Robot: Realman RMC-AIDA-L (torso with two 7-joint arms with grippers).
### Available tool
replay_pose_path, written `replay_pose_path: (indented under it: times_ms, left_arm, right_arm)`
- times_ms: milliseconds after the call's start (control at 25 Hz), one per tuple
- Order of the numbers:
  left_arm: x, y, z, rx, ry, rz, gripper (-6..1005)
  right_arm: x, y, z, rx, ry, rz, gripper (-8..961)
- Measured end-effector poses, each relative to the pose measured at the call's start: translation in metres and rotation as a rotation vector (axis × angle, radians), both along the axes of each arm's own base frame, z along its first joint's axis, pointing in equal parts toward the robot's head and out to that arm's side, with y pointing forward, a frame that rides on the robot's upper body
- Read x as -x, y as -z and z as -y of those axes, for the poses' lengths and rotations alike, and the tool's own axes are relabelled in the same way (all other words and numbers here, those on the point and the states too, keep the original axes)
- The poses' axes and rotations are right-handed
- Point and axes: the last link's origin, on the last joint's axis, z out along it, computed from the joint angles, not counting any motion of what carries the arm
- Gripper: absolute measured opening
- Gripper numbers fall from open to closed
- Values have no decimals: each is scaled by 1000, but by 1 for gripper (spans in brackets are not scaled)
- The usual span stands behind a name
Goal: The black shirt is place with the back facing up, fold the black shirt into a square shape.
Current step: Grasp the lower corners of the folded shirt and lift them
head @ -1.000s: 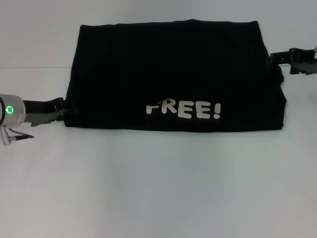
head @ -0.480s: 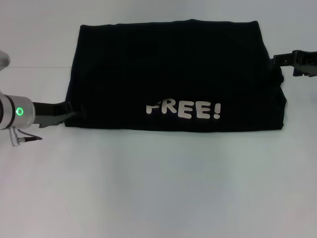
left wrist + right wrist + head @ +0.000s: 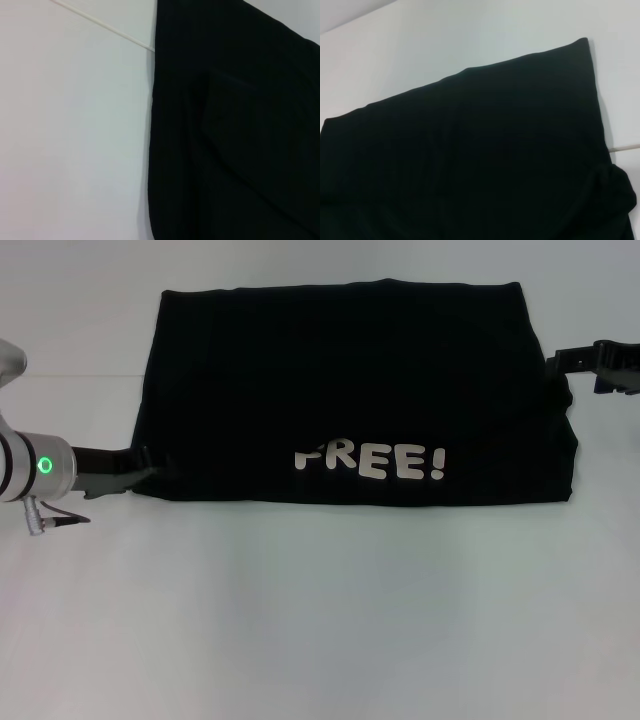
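The black shirt lies flat on the white table as a wide folded rectangle, with the white "FREE!" lettering facing up near its front edge. My left gripper is low at the shirt's front left corner, touching the cloth edge. My right gripper is at the shirt's right edge toward the back, where the cloth bunches a little. The shirt fills much of the left wrist view and the right wrist view; neither shows its own gripper.
The white table stretches bare in front of the shirt and on both sides. A thin seam line runs across the table behind the left arm.
My left arm has moved slightly right, bringing its gripper a little further onto the shirt's front left corner. The right gripper has shifted slightly right. The shirt has not moved.
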Motion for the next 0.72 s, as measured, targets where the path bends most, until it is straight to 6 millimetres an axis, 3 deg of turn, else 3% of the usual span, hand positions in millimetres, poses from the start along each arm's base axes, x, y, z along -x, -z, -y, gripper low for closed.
replay_pose_path:
  times_ms: [80, 320, 720]
  left_arm:
    - [0, 0, 0, 1, 0, 2, 483]
    - [-1, 0, 0, 2, 0, 4, 275]
    - [-7, -7, 2, 41, 35, 24, 74]
  right_arm:
    - [0, 0, 0, 5, -1, 0, 817]
    - [-1, -1, 1, 7, 1, 0, 811]
    - [-1, -2, 7, 68, -8, 11, 800]
